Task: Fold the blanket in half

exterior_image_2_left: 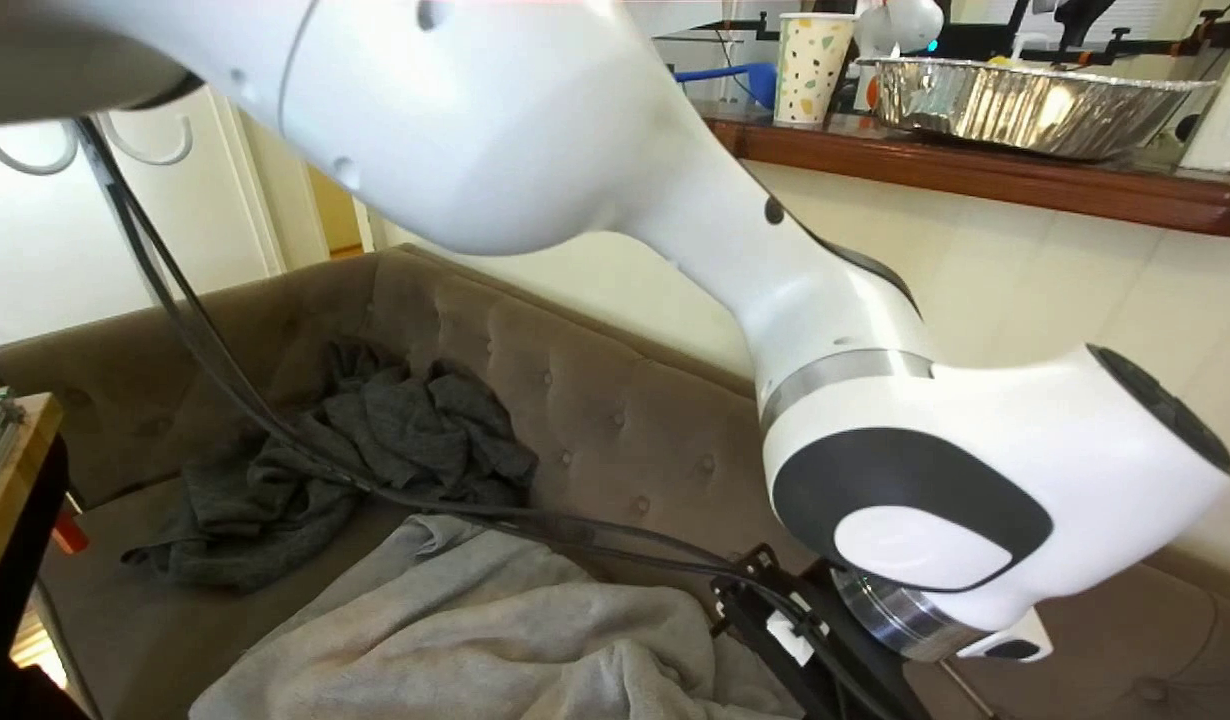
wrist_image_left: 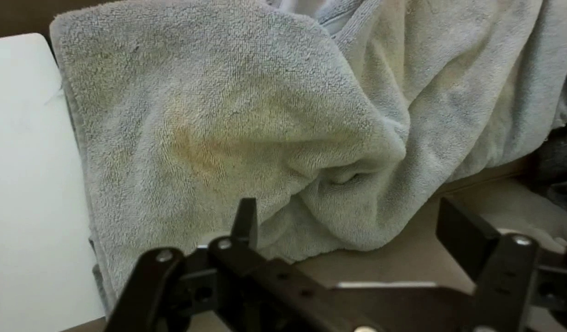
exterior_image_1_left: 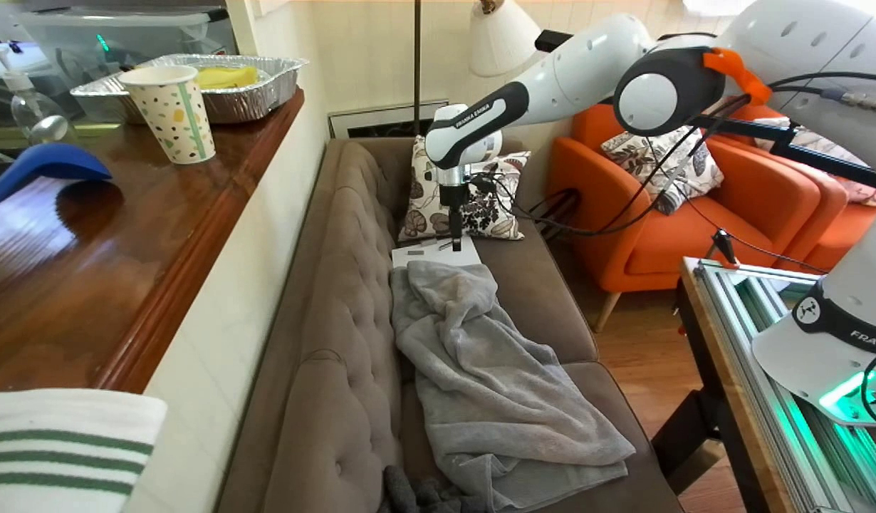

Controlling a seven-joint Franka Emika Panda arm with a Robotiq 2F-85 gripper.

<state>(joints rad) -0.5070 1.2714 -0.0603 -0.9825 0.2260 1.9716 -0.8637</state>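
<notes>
The blanket [exterior_image_1_left: 509, 370], light grey and rumpled, lies lengthwise on the sofa seat and shows in both exterior views, with its folds [exterior_image_2_left: 535, 620] near the bottom of an exterior view. Its end [wrist_image_left: 209, 115] fills much of the wrist view, bearing yellowish stains and one deep crease. My gripper [exterior_image_1_left: 456, 242] points down close to that end, beside the white board. Seen from the wrist, the gripper [wrist_image_left: 352, 226] is wide open, with no fabric pinched between its fingers; the blanket's edge and bare sofa appear beyond them. Its fingertips are cut off in an exterior view.
A white flat board [wrist_image_left: 34, 184] lies against the blanket's end, in front of a floral pillow [exterior_image_1_left: 495, 206]. The tufted sofa backrest [exterior_image_1_left: 352, 285] runs along one side. A dark cloth [exterior_image_2_left: 395, 430] is bunched at the opposite end. Orange armchairs [exterior_image_1_left: 666, 242] stand beyond the sofa.
</notes>
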